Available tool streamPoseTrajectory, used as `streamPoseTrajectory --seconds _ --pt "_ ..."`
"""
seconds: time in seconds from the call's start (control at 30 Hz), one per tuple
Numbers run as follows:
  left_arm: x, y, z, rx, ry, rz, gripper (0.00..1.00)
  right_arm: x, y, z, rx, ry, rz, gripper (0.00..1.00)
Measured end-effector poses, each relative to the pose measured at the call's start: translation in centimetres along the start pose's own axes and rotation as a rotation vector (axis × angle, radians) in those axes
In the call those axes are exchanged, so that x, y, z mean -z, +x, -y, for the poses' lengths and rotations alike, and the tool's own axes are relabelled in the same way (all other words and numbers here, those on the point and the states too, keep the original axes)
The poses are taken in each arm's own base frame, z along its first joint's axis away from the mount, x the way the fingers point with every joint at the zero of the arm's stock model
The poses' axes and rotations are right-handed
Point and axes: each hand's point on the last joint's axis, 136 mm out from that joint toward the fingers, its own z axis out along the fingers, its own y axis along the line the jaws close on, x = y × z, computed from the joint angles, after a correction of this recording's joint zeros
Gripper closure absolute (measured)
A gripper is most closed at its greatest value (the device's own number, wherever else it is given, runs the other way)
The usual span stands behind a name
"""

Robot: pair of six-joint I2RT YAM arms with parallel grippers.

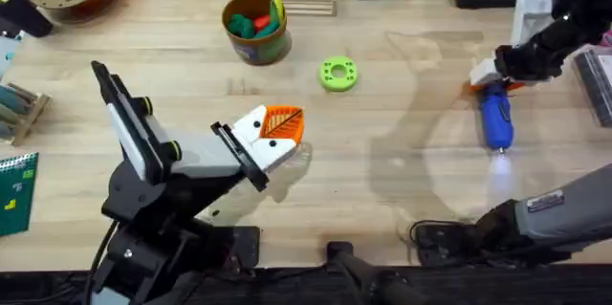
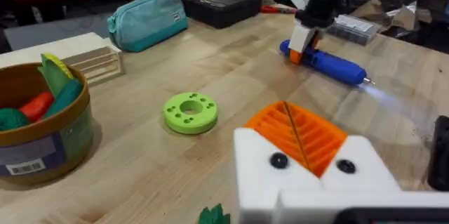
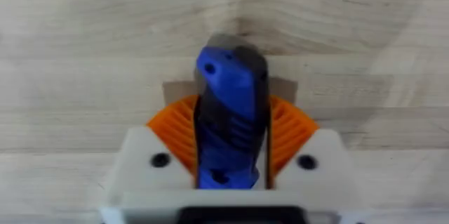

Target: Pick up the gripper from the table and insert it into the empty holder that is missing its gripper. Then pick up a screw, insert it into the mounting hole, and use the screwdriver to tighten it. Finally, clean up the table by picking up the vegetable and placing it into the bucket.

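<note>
Nearest, the left pincer (image 1: 280, 131) sat with orange pads pressed together, gripping nothing. Across the bench (image 1: 402, 181), the right pincer (image 1: 490, 83) clamped the blue screwdriver (image 1: 495, 119). No writing was readable on the bucket (image 1: 256, 28).

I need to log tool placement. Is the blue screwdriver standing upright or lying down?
Lying down. The screwdriver rests lengthwise on the table, the right end effector shut on its rear end, bit pointing toward the near edge.
</note>
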Motion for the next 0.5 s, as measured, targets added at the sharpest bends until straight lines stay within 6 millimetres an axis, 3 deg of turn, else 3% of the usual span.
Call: streamPoseTrajectory --seconds 0.13,0.4,0.5 --pt "0.0 0.0 0.0 0.000 0.000 0.000 0.996 -0.1 -0.1 -0.1 0.002 -0.006 0.002 0.951" --pt "0.0 0.0 0.0 0.000 0.000 0.000 0.996 0.3 -0.1 -0.6 0.000 -0.032 0.002 0.971" --pt "0.0 0.0 0.0 0.000 0.000 0.000 0.996 1.7 -0.7 -0.8 0.005 -0.032 0.052 0.971"
